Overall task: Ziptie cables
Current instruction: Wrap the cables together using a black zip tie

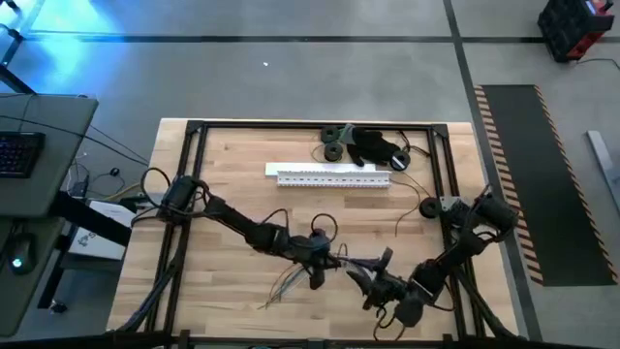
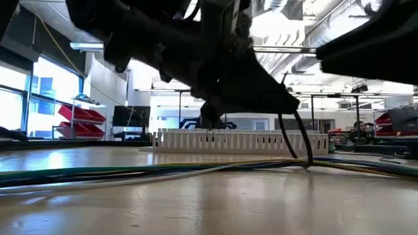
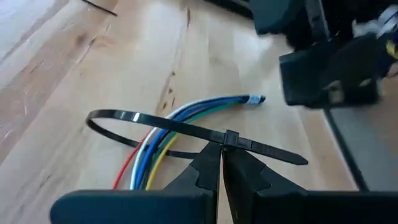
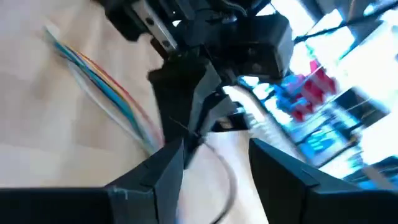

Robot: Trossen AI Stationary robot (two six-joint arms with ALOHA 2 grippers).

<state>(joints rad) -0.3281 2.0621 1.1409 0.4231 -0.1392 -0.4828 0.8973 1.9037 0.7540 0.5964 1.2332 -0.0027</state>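
Here the cables (image 3: 180,118) lie as a flat bundle of coloured wires on the wooden table (image 1: 232,165), near its front edge and about midway along it, with their loose ends fanning toward the front-left corner. A black zip tie (image 3: 186,129) is looped loosely around them; its head sits right at the tips of the left gripper (image 3: 221,155), whose two fingers are pressed together on the tie at the head, with the free tail sticking out past it. The loop stands well open and is not yet snug on the wires.

The right gripper (image 4: 211,155) sits just beside, toward the front-right corner, with its fingers spread and nothing between them, facing the left one.

The step in hand looks like cinching the tie. To do it well, the left gripper should hold the head steady and low over the wires while the right one closes squarely on the tail, close to the head, and draws it straight out along the tie's own line. A sideways pull would likely twist the loop or drag the floppy wires out of it. It helps to check that every wire is inside the loop before tightening.

Farther off, a white slotted cable duct (image 1: 334,175) lies toward the back edge, with dark parts (image 1: 373,145) behind it.
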